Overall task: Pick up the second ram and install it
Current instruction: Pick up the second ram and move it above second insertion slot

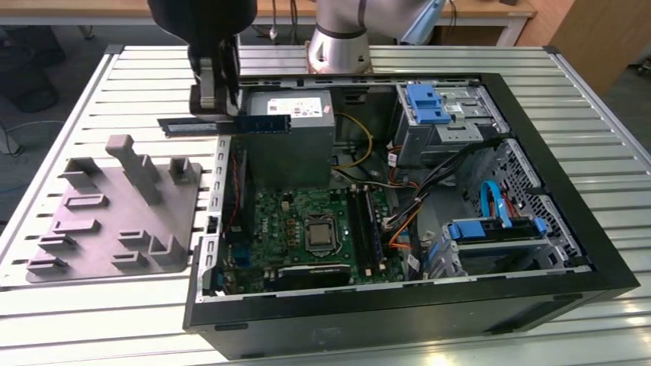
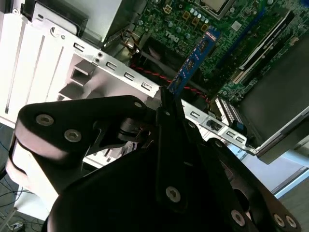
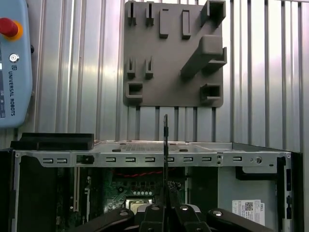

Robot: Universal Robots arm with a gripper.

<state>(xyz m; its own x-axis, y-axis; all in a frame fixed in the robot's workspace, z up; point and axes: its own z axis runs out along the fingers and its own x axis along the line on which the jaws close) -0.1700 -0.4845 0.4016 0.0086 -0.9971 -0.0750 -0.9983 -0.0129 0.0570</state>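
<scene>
Closest to us, our gripper (image 2: 166, 99) hangs over the edge of the open computer case (image 1: 407, 313), upper left in the exterior view, clamped on the second ram (image 2: 195, 58), which we judge held level to clear that edge.

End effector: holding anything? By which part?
The end effector holds the second ram, clamped roughly mid-length; both ends stick out.
</scene>
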